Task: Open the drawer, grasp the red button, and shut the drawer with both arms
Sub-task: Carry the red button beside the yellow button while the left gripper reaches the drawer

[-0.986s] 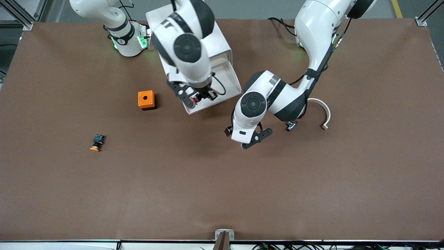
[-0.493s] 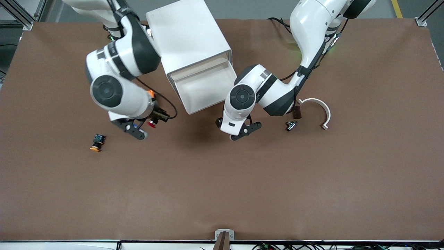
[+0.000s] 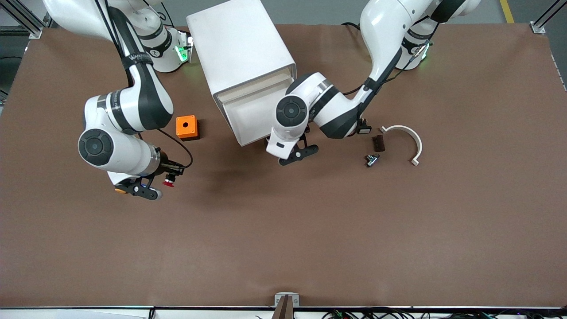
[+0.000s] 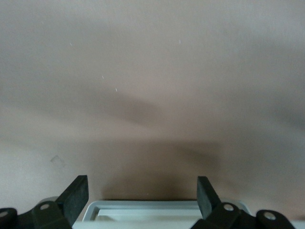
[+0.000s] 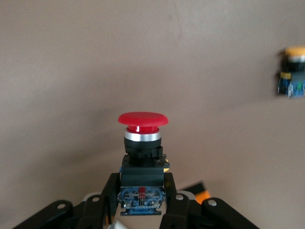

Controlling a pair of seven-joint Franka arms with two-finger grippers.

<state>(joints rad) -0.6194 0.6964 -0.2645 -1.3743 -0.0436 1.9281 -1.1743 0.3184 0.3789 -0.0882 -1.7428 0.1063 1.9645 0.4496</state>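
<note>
My right gripper [image 3: 153,187] is shut on the button [image 3: 168,180] and holds it over bare table toward the right arm's end. In the right wrist view the button [image 5: 142,138] shows a red cap, black body and blue rear block, with the block clamped in the gripper [image 5: 142,200]. The white cabinet [image 3: 241,48] has its drawer [image 3: 254,117] pulled open. My left gripper [image 3: 290,153] is open at the drawer's front edge. In the left wrist view the drawer's pale rim [image 4: 147,210] lies between the gripper's [image 4: 142,193] spread fingers.
The orange-yellow-capped twin [image 5: 291,71] lies on the table beside my right gripper, mostly hidden under it in the front view [image 3: 119,191]. An orange box [image 3: 186,127] stands beside the cabinet. A white curved piece [image 3: 409,137], a dark block [image 3: 378,142] and a small metal part [image 3: 371,159] lie toward the left arm's end.
My right arm has carried the button out of the drawer to over the table near the twin. My left gripper has moved up to the drawer's front edge.
</note>
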